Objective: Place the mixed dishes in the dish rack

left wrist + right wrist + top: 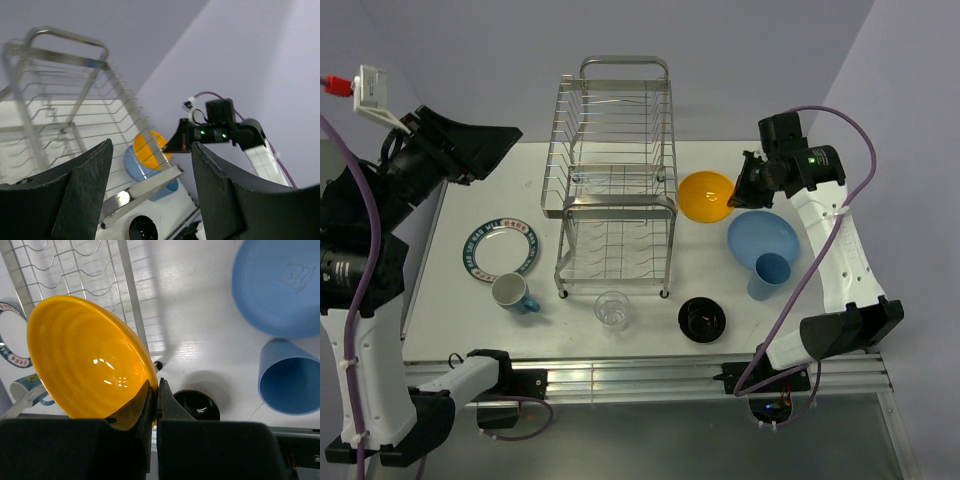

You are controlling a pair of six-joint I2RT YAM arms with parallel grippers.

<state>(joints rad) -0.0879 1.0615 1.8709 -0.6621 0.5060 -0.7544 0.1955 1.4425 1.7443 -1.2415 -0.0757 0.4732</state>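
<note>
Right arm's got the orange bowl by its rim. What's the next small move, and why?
Probably carry the yellow-orange bowl left toward the dish rack, high enough to clear its side rail. The right gripper is shut on the bowl's rim, the bowl hangs just right of the rack, and its shelves look empty.

The glass [612, 310] sits before the rack [615, 190] (mug [510, 292] left, cup [768, 275] right of it)

Lighting's bright and even from overhead, with soft shadows under the rack [615, 190]. Your right wrist view catches small glare spots inside the orange bowl [90, 360]. The left wrist's background looks blurry, maybe from the arm moving.
</note>
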